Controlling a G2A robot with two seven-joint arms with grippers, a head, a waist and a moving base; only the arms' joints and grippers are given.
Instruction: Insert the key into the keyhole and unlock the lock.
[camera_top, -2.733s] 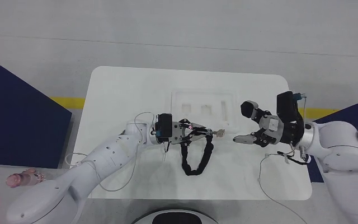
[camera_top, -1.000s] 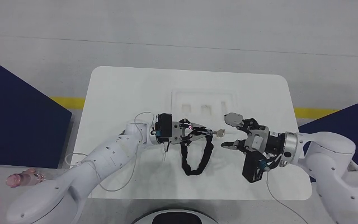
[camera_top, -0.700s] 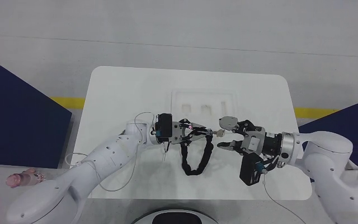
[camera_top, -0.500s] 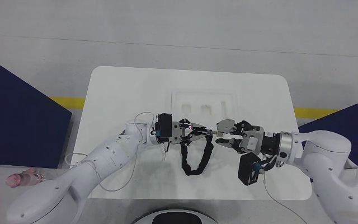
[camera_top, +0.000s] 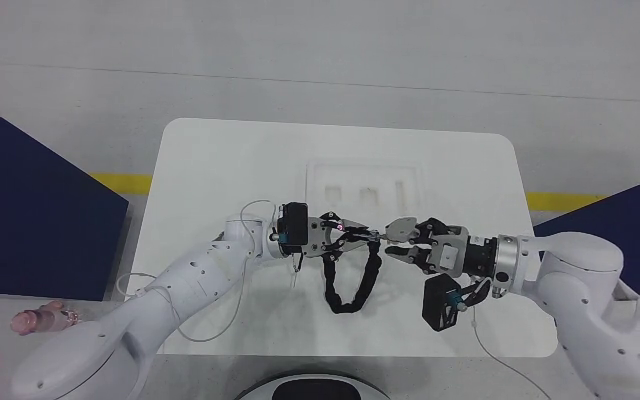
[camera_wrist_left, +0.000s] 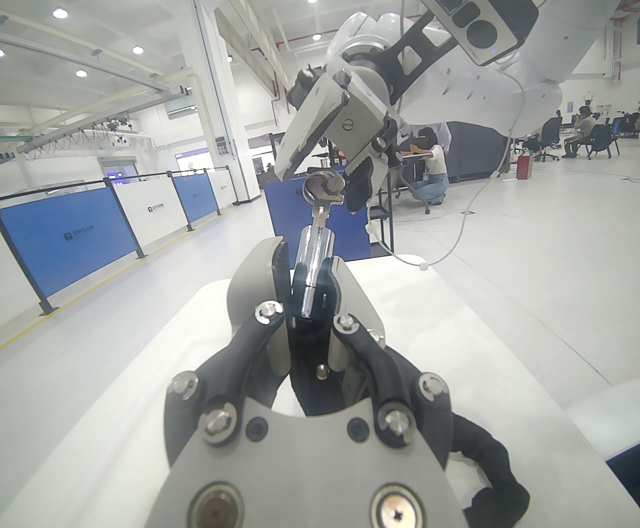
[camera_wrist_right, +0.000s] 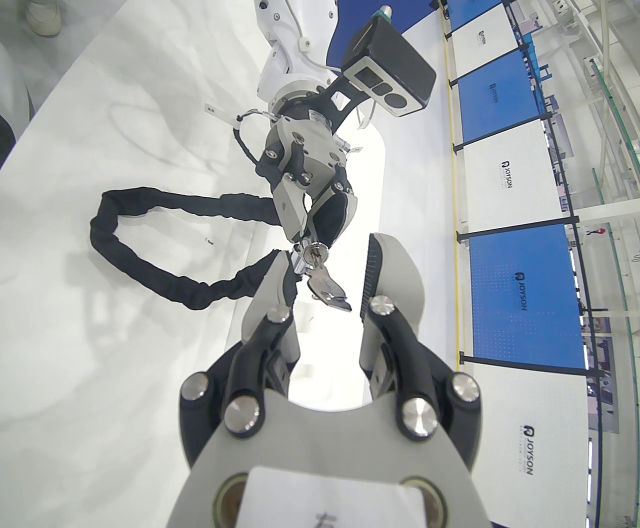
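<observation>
One tiny stiff slick key (camera_wrist_right: 329, 291) sat in lock (camera_wrist_left: 314, 247); left gripper (camera_wrist_left: 306, 265) clamped lock, right gripper (camera_wrist_right: 331, 260) open round flat head, likely best pinch spot

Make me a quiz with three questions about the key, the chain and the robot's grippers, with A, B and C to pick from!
1. Where is the key?
A. in a cup
B. stuck in the lock
C. under a book

2. What colour is the chain?
A. red
B. yellow
C. black

3. How is the right gripper?
A. open, with the key between its fingers
B. shut on the chain
C. shut on a cup

Answers:
1 B: the key's blade sits in the keyhole and only its head sticks out.
2 C: the loop hanging from the lock is black all along.
3 A: in the right wrist view its fingers stand apart, one on each side of the key's head.
</observation>
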